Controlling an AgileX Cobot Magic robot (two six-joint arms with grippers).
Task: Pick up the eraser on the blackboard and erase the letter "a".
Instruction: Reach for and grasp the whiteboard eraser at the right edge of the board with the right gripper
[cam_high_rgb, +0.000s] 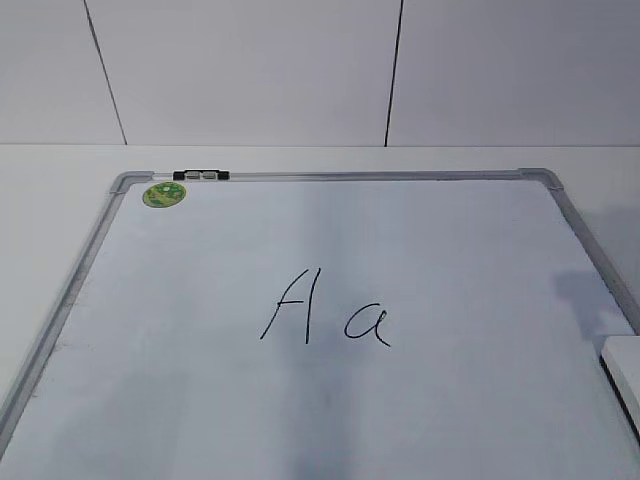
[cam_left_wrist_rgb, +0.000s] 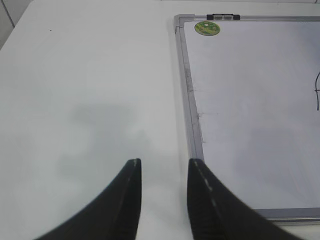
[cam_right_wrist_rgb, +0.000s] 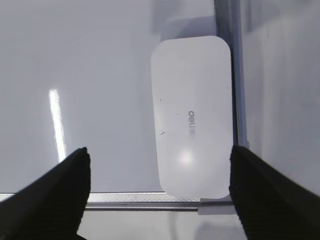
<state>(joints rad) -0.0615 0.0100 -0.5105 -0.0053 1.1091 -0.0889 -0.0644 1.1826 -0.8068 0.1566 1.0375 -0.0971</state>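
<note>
Centre-right of the right wrist view, eraser (cam_right_wrist_rgb: 192, 117) lies flat on the blackboard (cam_right_wrist_rgb: 75, 75), against its frame near a corner, long axis running away from the right gripper (cam_right_wrist_rgb: 159, 167). Jaws wide, empty, one either side of its near end, offset left. Right arm clearly nearer. Left gripper (cam_left_wrist_rgb: 163, 172) narrow, holding nothing, over bare white table (cam_left_wrist_rgb: 85, 75) beside the board. Letter "a" (cam_high_rgb: 367, 325) sits mid-board, intact, next to capital "A" (cam_high_rgb: 291, 306). Board glossy; open room around the eraser except frame side.
</note>
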